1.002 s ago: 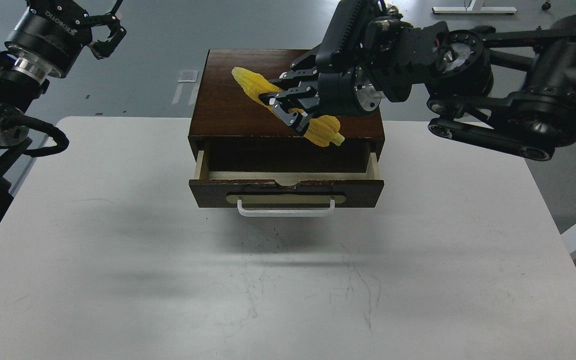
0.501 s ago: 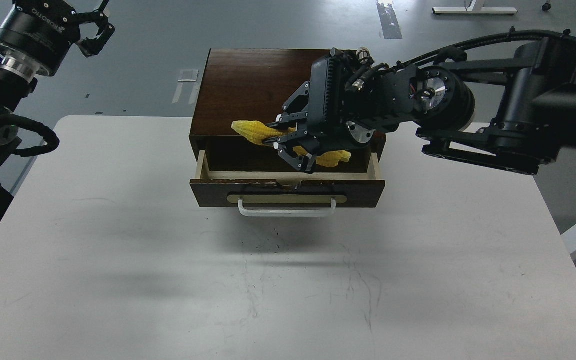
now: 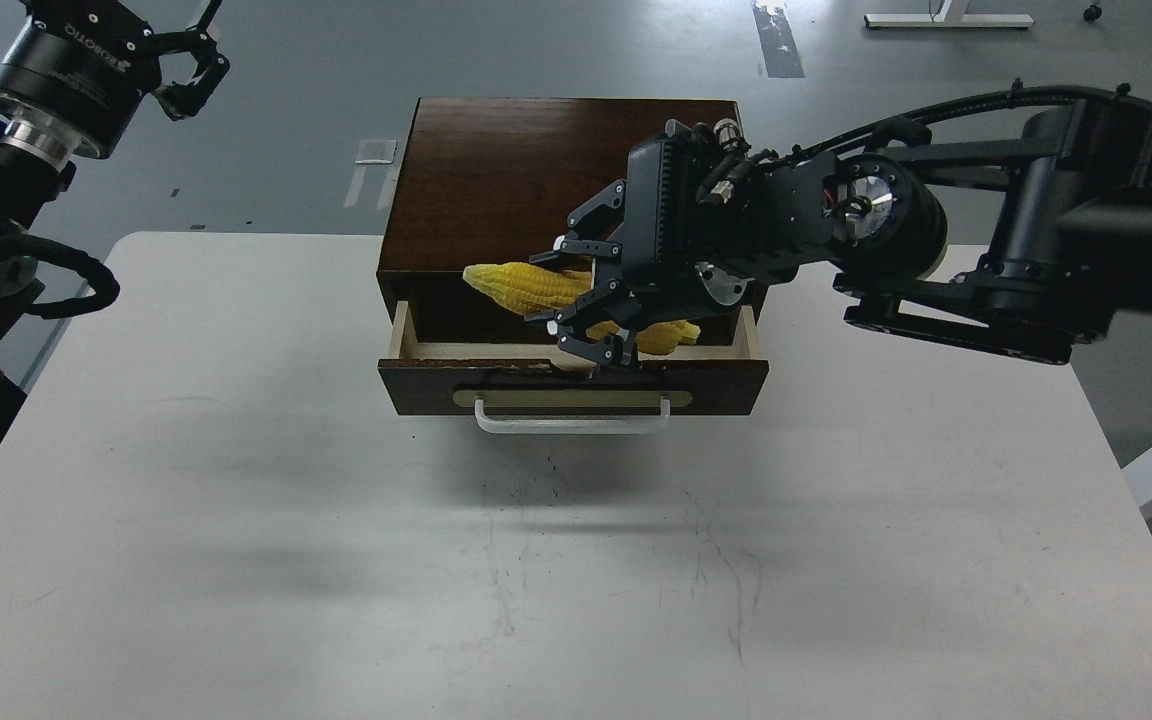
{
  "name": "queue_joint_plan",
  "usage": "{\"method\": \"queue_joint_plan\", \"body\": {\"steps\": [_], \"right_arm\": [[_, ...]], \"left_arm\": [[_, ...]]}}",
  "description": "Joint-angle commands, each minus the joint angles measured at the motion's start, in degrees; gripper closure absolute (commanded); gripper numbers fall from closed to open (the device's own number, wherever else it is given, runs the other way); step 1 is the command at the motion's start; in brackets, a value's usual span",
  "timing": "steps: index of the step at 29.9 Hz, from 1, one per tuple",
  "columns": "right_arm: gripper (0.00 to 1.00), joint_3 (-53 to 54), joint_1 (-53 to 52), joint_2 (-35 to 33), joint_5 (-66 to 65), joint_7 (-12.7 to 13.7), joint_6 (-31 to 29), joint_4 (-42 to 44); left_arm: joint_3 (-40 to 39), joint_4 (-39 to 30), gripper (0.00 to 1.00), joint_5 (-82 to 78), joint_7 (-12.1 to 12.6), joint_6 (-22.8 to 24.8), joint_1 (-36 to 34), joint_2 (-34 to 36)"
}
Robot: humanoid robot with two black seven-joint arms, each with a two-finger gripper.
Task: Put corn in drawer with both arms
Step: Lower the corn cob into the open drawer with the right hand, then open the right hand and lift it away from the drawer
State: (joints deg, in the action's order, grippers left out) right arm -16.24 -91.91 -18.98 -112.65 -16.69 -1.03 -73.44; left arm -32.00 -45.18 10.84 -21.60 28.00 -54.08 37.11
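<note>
The yellow corn [image 3: 526,285] is in my right gripper [image 3: 576,300], whose black fingers have opened around its middle. It is nearly level over the open drawer [image 3: 572,352] of the dark brown wooden box [image 3: 516,170], pointed tip to the left at the box's front edge and blunt end to the right. The drawer is pulled out towards me, showing its pale rim, chipped top edge and white bar handle [image 3: 572,418]. My left gripper [image 3: 194,62] is raised at the far left, well away from the box, open and empty.
The box stands at the far middle edge of a white table [image 3: 576,560]. My right arm [image 3: 986,250] reaches in over the table's far right corner. Grey floor lies beyond the table.
My right gripper has carried the corn from above the box top forward and down over the open drawer. The corn has turned nearly level. The left arm has barely shifted.
</note>
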Motion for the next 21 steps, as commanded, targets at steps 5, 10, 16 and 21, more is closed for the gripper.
{"method": "queue_joint_plan", "body": {"steps": [5, 10, 16, 21], "right_arm": [[0.28, 0.24, -0.28, -0.27, 0.33, -0.1, 0.24, 0.05], [0.2, 2.69, -0.2, -0.71, 2.95, -0.18, 0.24, 0.57], [0.0, 10.43, 1.74, -1.67, 28.15, 0.52, -0.55, 3.47], [0.0, 14.47, 1.74, -3.07, 47.32, 0.52, -0.55, 9.53]], "left_arm": [[0.0, -2.02, 0.02, -0.02, -0.11, 0.0, 0.02, 0.16], [-0.08, -1.93, 0.02, 0.06, -0.11, 0.0, 0.02, 1.21], [-0.08, -1.93, 0.02, 0.06, -0.02, 0.0, 0.11, 1.3], [-0.08, -1.76, 0.02, 0.5, 0.24, 0.0, 0.11, 1.3]]}}
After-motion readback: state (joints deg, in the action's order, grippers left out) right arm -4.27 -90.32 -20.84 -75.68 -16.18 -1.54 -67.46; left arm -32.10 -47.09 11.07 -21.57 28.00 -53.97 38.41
